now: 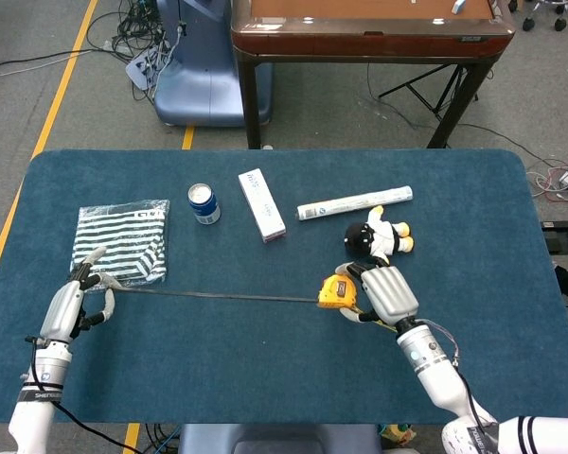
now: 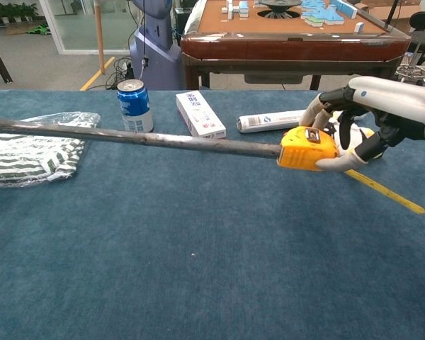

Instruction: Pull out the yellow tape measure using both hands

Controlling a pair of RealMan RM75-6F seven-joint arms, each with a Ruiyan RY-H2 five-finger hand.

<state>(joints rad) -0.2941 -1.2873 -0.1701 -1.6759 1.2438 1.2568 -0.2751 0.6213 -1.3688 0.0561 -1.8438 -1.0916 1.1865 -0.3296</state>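
My right hand grips the yellow tape measure case above the table, just in front of the plush toy. A long dark blade runs from the case leftward to my left hand, which pinches its end near the striped cloth. In the chest view the left hand is out of frame. A yellow strap hangs from the case to the right.
On the blue table lie a striped cloth packet, a blue can, a white box, a rolled white tube and a black-and-white plush toy.
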